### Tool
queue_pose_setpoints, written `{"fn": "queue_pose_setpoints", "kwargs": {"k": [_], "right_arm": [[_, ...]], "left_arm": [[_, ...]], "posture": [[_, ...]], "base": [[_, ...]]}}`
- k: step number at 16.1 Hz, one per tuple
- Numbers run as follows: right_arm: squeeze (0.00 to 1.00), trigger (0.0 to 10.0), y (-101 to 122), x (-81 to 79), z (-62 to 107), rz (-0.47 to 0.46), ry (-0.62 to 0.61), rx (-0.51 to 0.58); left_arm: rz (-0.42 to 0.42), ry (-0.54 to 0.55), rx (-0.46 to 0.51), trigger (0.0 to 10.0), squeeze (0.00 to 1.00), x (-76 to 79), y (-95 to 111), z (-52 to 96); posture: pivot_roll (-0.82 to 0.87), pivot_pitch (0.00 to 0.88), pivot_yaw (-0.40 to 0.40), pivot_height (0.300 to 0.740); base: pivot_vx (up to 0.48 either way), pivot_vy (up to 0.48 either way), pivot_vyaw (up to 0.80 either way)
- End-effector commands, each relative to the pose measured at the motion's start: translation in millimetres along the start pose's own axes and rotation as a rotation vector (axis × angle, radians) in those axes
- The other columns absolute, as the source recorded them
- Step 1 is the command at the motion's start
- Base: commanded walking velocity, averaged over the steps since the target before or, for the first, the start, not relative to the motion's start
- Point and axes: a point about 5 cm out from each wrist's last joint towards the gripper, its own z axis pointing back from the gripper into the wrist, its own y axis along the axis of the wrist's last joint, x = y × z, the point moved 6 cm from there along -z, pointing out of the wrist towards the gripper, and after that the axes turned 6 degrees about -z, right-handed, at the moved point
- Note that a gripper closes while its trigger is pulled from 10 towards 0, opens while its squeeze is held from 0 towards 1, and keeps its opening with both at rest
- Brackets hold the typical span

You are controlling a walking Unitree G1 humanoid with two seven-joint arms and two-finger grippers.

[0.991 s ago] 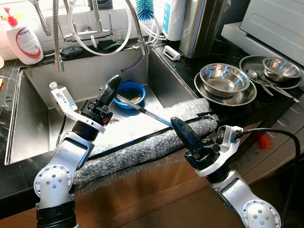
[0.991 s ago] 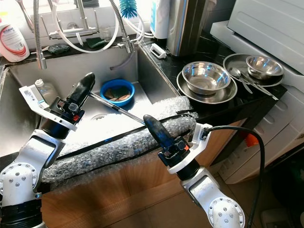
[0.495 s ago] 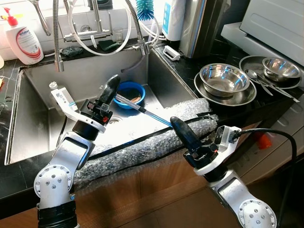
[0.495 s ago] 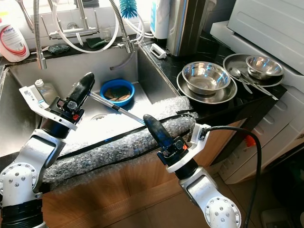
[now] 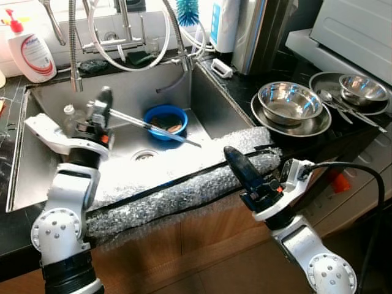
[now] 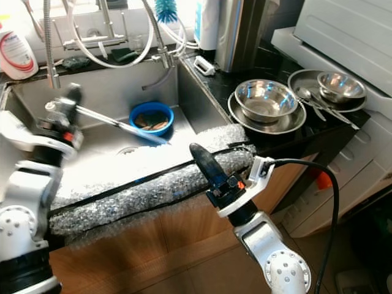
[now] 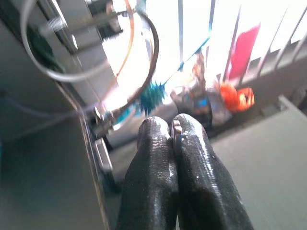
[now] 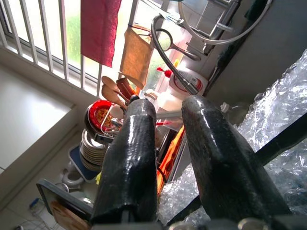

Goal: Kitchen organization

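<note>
My left gripper (image 5: pixel 103 98) is raised over the left half of the steel sink (image 5: pixel 37 177), shut on one end of a long thin metal utensil (image 5: pixel 153 127). The utensil slants out over the sink toward its front right, tip free in the air. In the left wrist view the fingers (image 7: pixel 153 143) are pressed together with a small bit of metal pinched at the tips. My right gripper (image 5: pixel 233 156) points up at the front of the counter, just before the bubble wrap (image 5: pixel 184 190). Its fingers (image 8: pixel 134 143) stand slightly apart, open, with nothing between them.
A blue bowl (image 5: pixel 165 117) with something brown sits in the sink, and a small bottle (image 5: pixel 69 113) stands at the left. Stacked steel bowls (image 5: pixel 289 101) and a plate with spoons (image 5: pixel 349 92) occupy the right counter. Faucet hoses (image 5: pixel 128 43) and a soap bottle (image 5: pixel 30 46) stand behind.
My left arm has swung left and back with the utensil, whose far tip has drawn away from the right gripper to hang over the sink. The right gripper has hardly moved.
</note>
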Motion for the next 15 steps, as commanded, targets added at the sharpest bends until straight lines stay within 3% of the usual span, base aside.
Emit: {"fn": "queue_pose_setpoints", "kwargs": {"k": [1, 4, 5, 6, 7, 11, 12, 13, 15], "right_arm": [[0.00, 10.0, 1, -0.9, -0.5, 0.023, -0.005, -0.002], [0.00, 10.0, 4, 1.4, -1.5, 0.065, -0.026, 0.001], [0.00, 10.0, 6, 1.1, -4.2, 0.104, -0.036, -0.001], [0.00, 10.0, 6, 0.1, -7.3, 0.132, -0.040, -0.012], [0.00, 10.0, 3, -4.8, -11.5, 0.170, -0.027, -0.033], [0.00, 10.0, 7, -17.0, -27.5, 0.325, -0.031, -0.039], [0.00, 10.0, 8, -17.1, -28.6, 0.334, -0.035, -0.037], [0.00, 10.0, 1, -16.0, -33.0, 0.443, -0.054, -0.097], [0.00, 10.0, -2, -5.8, -34.9, 0.583, -0.123, -0.139]], "left_arm": [[-0.017, 0.025, 0.057, 0.0, 0.00, -0.7, 13, -4.7], [-0.036, 0.145, 0.256, 0.0, 0.00, -17.0, 52, -4.5], [-0.320, 0.242, 0.286, 0.0, 0.00, -21.2, 65, -4.7], [-0.505, 0.274, 0.297, 3.5, 0.00, -19.7, 71, -5.1], [-0.634, 0.285, 0.314, 10.0, 0.00, -16.3, 75, -6.0], [-0.961, 0.233, 0.242, 10.0, 0.00, -10.4, 52, -11.5], [-0.985, 0.235, 0.243, 10.0, 0.00, -10.5, 51, -11.7], [-1.164, 0.204, 0.177, 10.0, 0.00, -12.2, 34, -12.7], [-1.260, 0.195, 0.079, 10.0, 0.00, -24.5, 16, -10.4]], "posture": [[0.00, 0.081, -0.019, 0.740], [-0.01, 0.077, -0.022, 0.740], [0.00, 0.075, -0.022, 0.740], [-0.01, 0.071, -0.022, 0.740], [-0.01, 0.068, -0.022, 0.740], [-0.01, 0.060, -0.019, 0.740], [-0.01, 0.060, -0.019, 0.740], [-0.01, 0.062, -0.019, 0.740], [-0.01, 0.067, -0.018, 0.740]], "base": [[0.000, 0.000, 0.00], [0.000, 0.000, 0.00], [0.000, 0.000, 0.00], [0.000, 0.000, 0.00], [0.000, 0.000, 0.00], [0.000, 0.000, 0.00], [0.000, 0.000, 0.00], [0.000, 0.000, 0.00], [0.000, 0.000, 0.00]]}}
